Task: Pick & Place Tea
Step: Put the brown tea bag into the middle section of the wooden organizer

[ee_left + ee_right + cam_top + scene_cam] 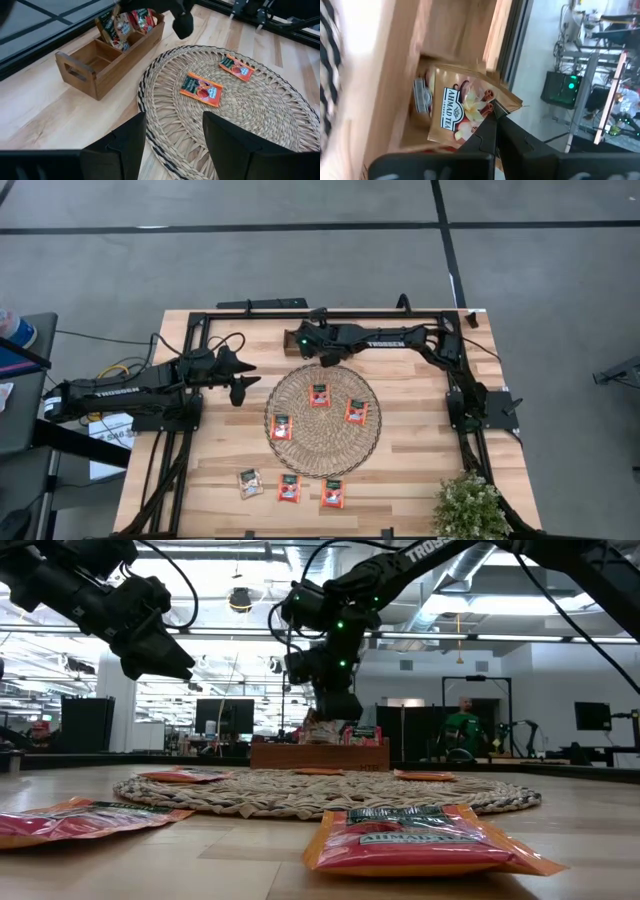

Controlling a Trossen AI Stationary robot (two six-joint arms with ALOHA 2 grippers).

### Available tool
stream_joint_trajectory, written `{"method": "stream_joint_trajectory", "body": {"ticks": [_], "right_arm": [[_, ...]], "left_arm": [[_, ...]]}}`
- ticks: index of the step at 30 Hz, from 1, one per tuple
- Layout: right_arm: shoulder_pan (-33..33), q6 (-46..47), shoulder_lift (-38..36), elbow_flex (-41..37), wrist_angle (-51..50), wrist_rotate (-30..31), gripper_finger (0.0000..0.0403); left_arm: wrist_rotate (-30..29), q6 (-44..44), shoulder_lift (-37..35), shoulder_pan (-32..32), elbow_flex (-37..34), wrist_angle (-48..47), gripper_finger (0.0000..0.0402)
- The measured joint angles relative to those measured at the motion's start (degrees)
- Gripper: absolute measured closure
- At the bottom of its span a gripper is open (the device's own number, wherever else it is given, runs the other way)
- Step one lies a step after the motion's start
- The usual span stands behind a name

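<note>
Reaching over the wooden tray point(300, 346) at the far edge of the table point(420, 440), the right end effector point(494, 116) is clenched, its fingertips pinched on the corner of a beige tea sachet point(461, 109) that stands in one of the tray's compartments. From the left wrist view the tray point(107, 55) shows several sachets upright in its far compartments, while the nearer compartments show bare wood.

The left end effector point(172, 135) hangs released above the table, just beside the left edge of the round woven mat point(322, 420), with nothing between its fingers point(127, 145).

Three red-orange sachets point(319, 395) lie flat on the mat: one toward the far side, one point(356, 411) to the right, and one point(281, 426) to the left. Three more lie on the bare table near the front edge: a pale one point(250, 481) on the left, then a red one with a dark top point(289, 488), then another red one point(332, 494). In the low view the nearest red sachet point(420, 838) lies flat in the foreground, with another point(80, 818) at the left.

A small potted plant point(468, 506) stands at the table's front right corner. In the room behind, a person in a green top point(462, 728) is visible.
</note>
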Motion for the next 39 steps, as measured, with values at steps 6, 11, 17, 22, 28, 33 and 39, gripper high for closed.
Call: {"method": "stream_joint_trajectory", "body": {"ticks": [6,11,17,22,28,33,39], "right_arm": [[0.76,-1.44,0.84,0.17,1.22,0.33,0.0402],[0.84,-3.87,4.50,0.71,1.47,4.36,0.0402],[1.50,-3.84,4.59,0.55,0.86,5.96,0.0401],[1.43,-3.87,4.16,1.03,2.79,6.93,0.0400],[1.39,-3.64,4.15,1.42,2.38,5.74,0.0379],[1.43,-0.78,4.15,1.42,0.93,5.70,0.0350],[1.48,2.72,4.15,1.42,-3.12,5.71,0.0336]], "left_arm": [[-0.92,-0.33,0.00,0.00,0.02,0.00,0.0214],[-0.90,-0.59,-0.01,0.00,0.02,0.02,0.0214],[-0.92,-0.92,-0.02,0.02,0.04,0.13,0.0214],[-0.92,-0.85,-0.02,0.02,0.04,0.17,0.0214],[-0.92,-0.61,-0.02,0.02,0.04,0.17,0.0214],[-0.92,-0.52,-0.02,0.02,0.04,0.17,0.0214],[-0.92,-0.37,-0.02,0.02,0.04,0.17,0.0214]]}}
